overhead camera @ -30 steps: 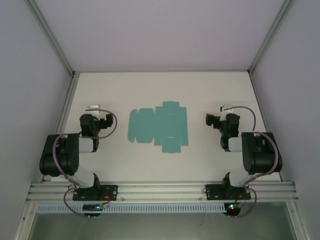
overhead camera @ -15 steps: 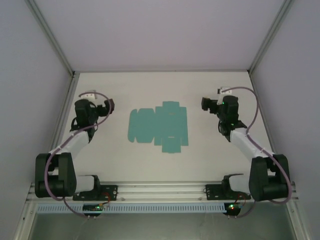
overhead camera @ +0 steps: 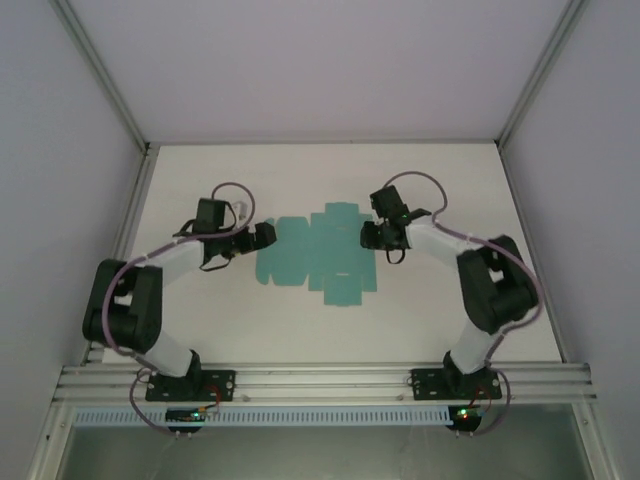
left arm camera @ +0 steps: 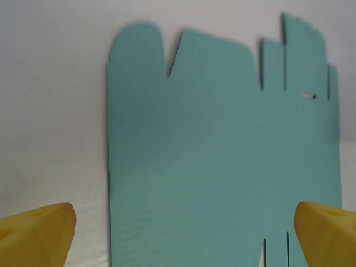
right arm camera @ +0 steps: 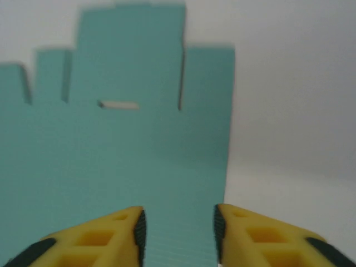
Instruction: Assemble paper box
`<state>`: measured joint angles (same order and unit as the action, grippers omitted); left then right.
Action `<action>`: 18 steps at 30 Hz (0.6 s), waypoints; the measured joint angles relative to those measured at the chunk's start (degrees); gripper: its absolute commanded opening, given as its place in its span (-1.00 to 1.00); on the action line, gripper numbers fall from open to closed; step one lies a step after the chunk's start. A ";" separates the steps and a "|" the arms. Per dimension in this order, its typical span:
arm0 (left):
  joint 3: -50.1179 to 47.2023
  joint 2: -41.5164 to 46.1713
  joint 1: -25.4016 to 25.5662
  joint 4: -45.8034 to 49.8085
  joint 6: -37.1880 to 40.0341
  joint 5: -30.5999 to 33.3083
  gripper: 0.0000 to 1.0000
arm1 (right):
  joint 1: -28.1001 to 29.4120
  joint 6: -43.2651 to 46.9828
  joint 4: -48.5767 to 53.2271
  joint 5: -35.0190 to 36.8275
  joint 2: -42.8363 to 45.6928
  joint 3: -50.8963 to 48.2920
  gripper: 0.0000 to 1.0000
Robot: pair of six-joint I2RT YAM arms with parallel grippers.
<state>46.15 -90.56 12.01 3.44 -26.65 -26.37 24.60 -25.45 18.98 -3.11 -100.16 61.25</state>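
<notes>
The paper box is a flat teal die-cut sheet with flaps and slots, lying on the white table. My left gripper is at the sheet's left edge and open wide. In the left wrist view its yellow fingertips straddle the sheet, with the left gripper low over it. My right gripper is at the sheet's right edge. In the right wrist view the right gripper hovers over the sheet with a narrow gap between its jaws and nothing in it.
An aluminium rail carrying both arm bases runs along the near edge. Pale enclosure walls with metal posts bound the table on the left, right and back.
Both arms have swung inward from the table's sides to the sheet's left and right edges. The right jaws have narrowed from wide open; the left stay wide.
</notes>
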 measured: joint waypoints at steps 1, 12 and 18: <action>0.98 -1.95 0.00 0.85 -0.04 -1.22 0.99 | -0.22 -0.26 0.48 -0.92 -2.10 0.63 -0.66; 7.23 -10.71 -1.75 1.33 -0.94 -11.96 0.82 | -0.66 -1.90 0.87 -1.22 -8.13 5.20 -0.76; 6.19 -11.08 -0.28 -3.80 -4.39 -23.63 0.69 | -0.07 -2.49 -1.46 -0.57 -7.89 3.98 -0.77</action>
<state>52.34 -101.65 11.73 -0.36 -31.05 -50.00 24.53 -27.94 17.52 -3.68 -108.05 65.23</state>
